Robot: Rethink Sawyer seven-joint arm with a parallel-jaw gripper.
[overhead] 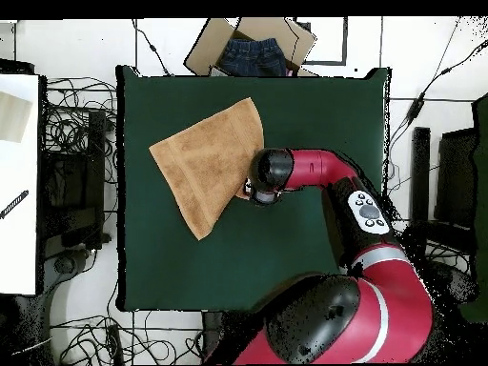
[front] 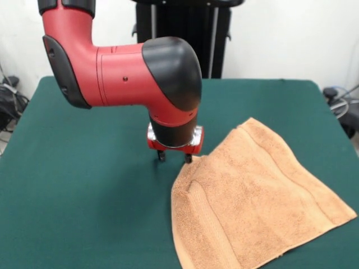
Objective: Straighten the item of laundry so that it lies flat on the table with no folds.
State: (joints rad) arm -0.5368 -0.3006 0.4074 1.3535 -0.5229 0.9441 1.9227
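The towel (front: 258, 196) is lying on the green desk (front: 84, 196), close to the front edge and off to one side. It is mostly spread out, but a long bump is running down the part near its pointed corner, and that edge is looking a bit folded. Just behind that corner, the jaws (front: 174, 157) are hanging low over the desk, with two little dark tips poking down a small way apart. I cannot tell if they are pinching the towel corner or only touching it. Behind them the big red arm (front: 112, 67) is bending over the desk.
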